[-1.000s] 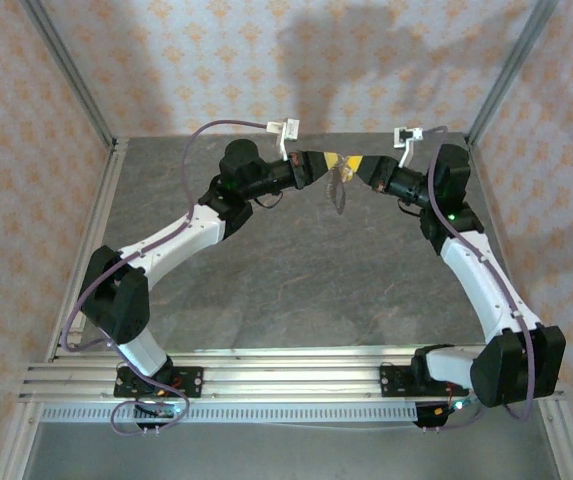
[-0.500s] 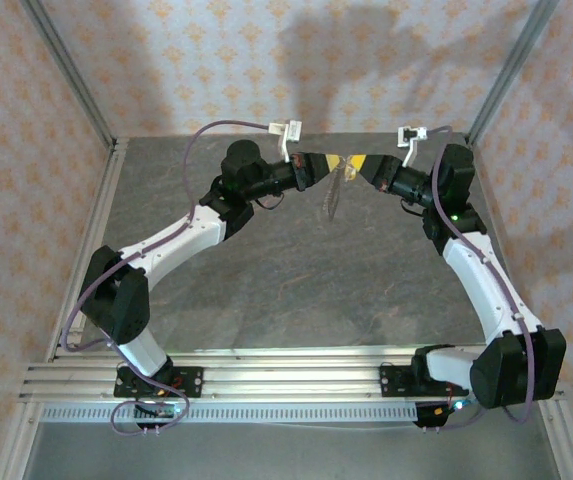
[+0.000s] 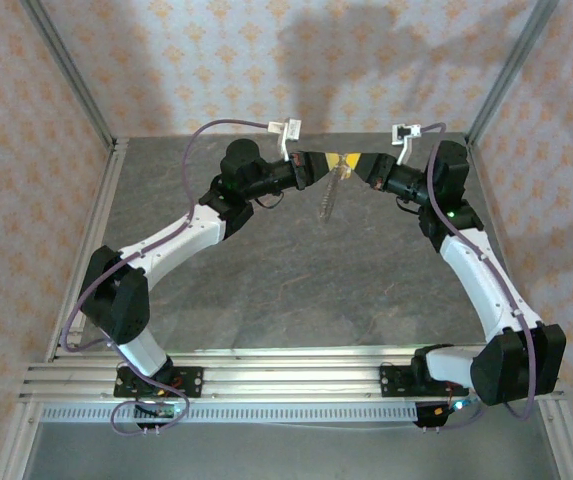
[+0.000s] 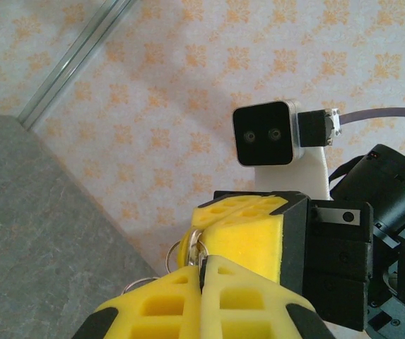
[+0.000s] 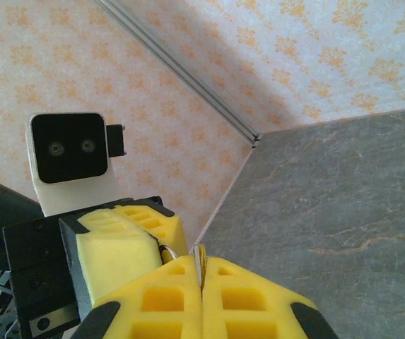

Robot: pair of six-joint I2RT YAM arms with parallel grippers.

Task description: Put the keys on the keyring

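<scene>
Both arms meet nose to nose at the upper centre of the overhead view, above the far part of the grey table [image 3: 296, 280]. The left gripper [image 3: 322, 162] is pinched together on the keyring [image 3: 329, 198], whose loop dangles below the tips. The right gripper [image 3: 359, 163] is closed tight too, on a thin pale sliver I take for a key [image 5: 200, 260]. This looks like the threading step. Next, the key's hole must be worked onto the wire. The yellow fingers [image 4: 248, 233] crowd each other and hide the joint.
</scene>
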